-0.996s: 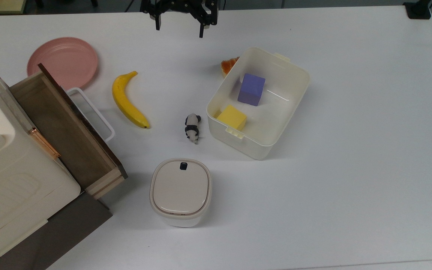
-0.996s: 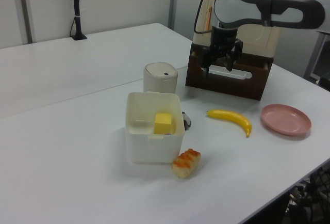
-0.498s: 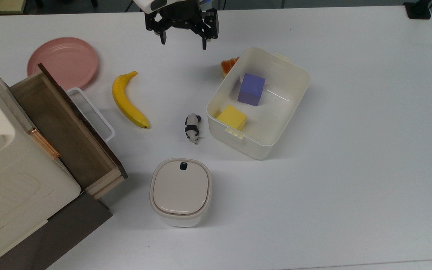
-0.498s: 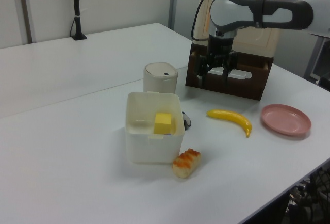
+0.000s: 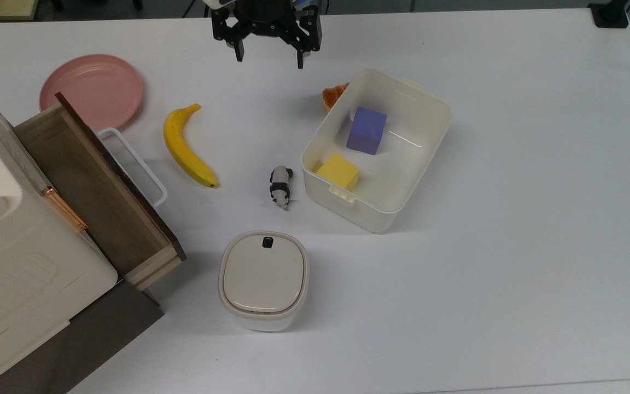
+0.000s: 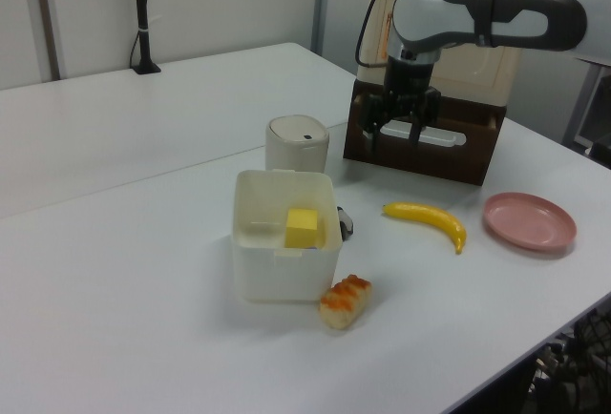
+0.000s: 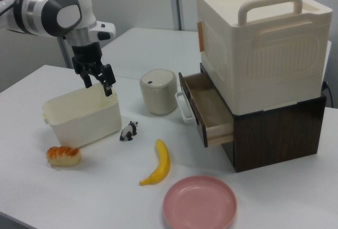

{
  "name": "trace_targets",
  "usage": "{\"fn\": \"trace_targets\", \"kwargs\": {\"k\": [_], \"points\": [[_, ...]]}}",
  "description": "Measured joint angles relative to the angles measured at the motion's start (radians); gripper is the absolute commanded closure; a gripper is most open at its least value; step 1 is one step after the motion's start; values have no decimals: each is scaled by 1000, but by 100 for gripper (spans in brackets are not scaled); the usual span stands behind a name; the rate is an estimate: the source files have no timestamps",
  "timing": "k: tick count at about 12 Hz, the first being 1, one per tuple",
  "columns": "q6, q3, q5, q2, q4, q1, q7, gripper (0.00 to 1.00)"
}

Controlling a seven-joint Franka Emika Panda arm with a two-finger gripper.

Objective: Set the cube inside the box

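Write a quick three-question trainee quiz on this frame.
1. True or false: the cube lies inside the box.
2. Which item shares the box with the cube: A) banana, B) yellow block, C) toy panda?
3. Fill in: the hand hangs open and holds ______.

Key: 1 true. 2 B. 3 nothing.

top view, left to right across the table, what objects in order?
pink plate → banana → lidded container → panda figure → box, which holds the yellow block and then the cube.
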State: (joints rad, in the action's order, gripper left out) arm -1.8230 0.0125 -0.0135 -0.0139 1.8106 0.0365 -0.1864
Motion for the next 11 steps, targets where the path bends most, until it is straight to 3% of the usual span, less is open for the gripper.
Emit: {"fn": "trace_targets", "kwargs": {"k": [11], "points": [[-55, -53, -17, -32, -7, 17, 30, 0]]}}
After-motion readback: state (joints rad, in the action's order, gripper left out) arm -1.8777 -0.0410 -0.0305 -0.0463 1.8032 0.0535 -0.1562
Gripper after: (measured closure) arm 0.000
